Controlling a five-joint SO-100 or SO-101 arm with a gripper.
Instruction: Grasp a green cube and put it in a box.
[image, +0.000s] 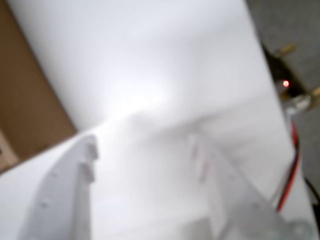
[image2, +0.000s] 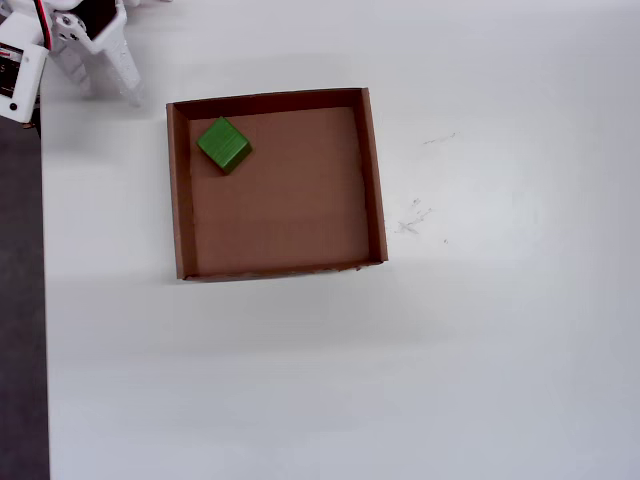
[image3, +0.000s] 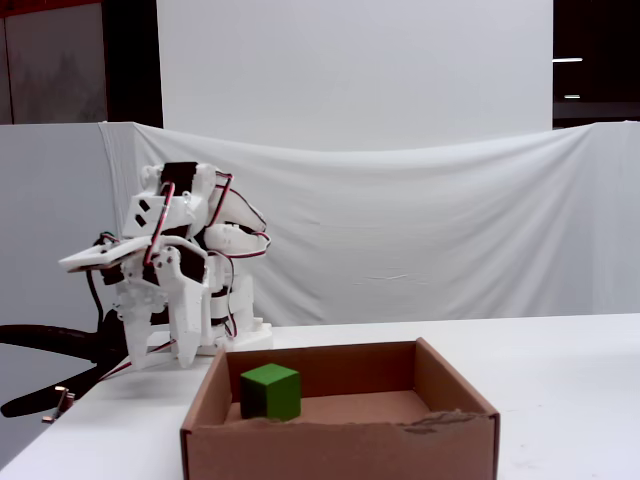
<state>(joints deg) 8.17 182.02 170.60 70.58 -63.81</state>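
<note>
surface (image2: 480, 360): white, matte, faint scuff marks (image2: 412, 222) right of centre in overhead view | box (image2: 374, 170): brown cardboard, rests flat on surface, toward its far-left corner in overhead view | arm base (image3: 235, 345): stands at surface's far-left corner, just beyond box

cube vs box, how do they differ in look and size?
Colour: the cube is bright green, the box plain brown cardboard. Size: the cube is far smaller and sits inside the box, in one corner. Form: the cube is solid, the box an open, low-walled tray. Both look square from overhead.
</note>
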